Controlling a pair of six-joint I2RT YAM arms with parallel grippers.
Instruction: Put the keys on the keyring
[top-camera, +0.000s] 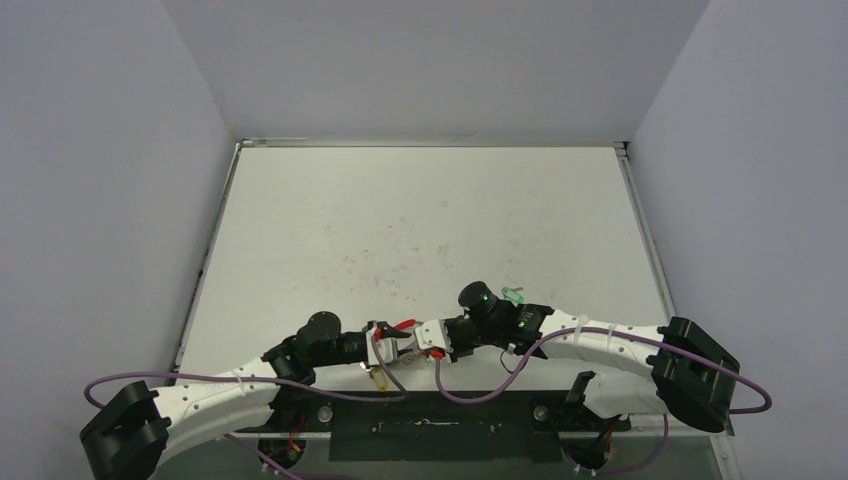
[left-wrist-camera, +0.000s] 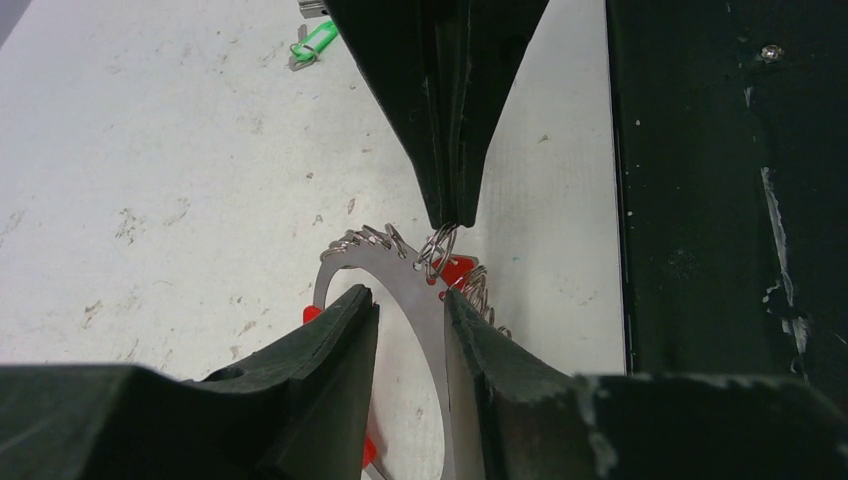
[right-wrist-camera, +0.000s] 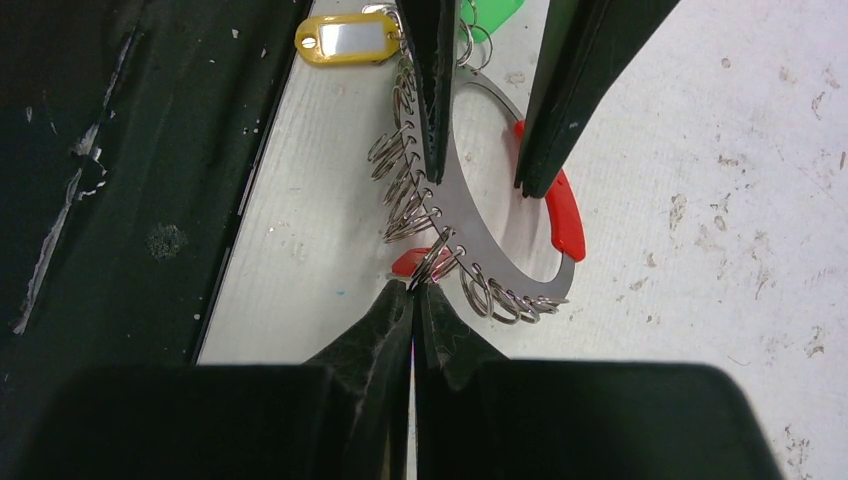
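The white table (top-camera: 430, 220) fills the middle of the overhead view, and the two arms meet low in its centre, just above the dark strip at the bottom edge. The left gripper (left-wrist-camera: 408, 300) rises from the bottom of its own wrist view with its jaws partly apart, astride the flat metal band of the keyring (right-wrist-camera: 452, 200). One finger lies against the band, and a gap shows on the other side. The right gripper (right-wrist-camera: 413, 290) is closed tight, its tips pinching a small split ring (right-wrist-camera: 437, 262) strung on the band's lower curve, beside many more such rings. The keyring's red segment (right-wrist-camera: 565, 220) curves along the right of the band. A yellow key (right-wrist-camera: 347, 38) lies at the upper left of the right wrist view, just beside the rings; whether it hangs on the band I cannot tell. A green key (left-wrist-camera: 315, 40) lies apart, at the top of the left wrist view.
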